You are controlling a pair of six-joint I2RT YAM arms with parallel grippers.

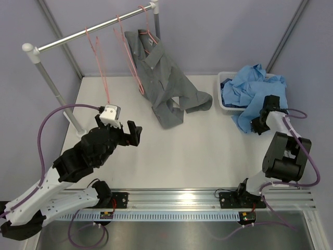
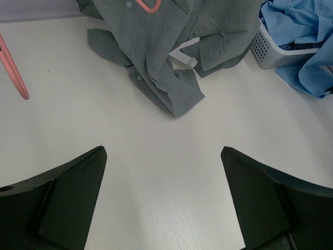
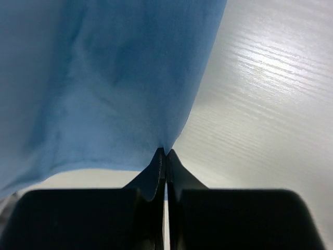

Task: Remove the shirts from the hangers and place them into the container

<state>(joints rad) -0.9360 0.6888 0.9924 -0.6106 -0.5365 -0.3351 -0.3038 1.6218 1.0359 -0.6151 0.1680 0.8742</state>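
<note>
Our right end effector (image 3: 165, 153) pinches the light blue shirt (image 3: 104, 78); next we likely lift its overhang into the container (image 2: 270, 52). Left end effector (image 2: 164, 151) hangs spread.

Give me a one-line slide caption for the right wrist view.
Right gripper shut on an edge of the light blue shirt over the white table.

Top cam: high, behind the rig, looks down over whole desk (image 1: 208, 151) to rail (image 1: 93, 32) at back. L wrist cam: low, faces fwd across desk toward grey shirt (image 2: 156, 57) & basket (image 2: 276, 52), both shared w/ top view. R wrist cam: v. close on light blue shirt (image 3: 93, 83), desk beyond.
</note>
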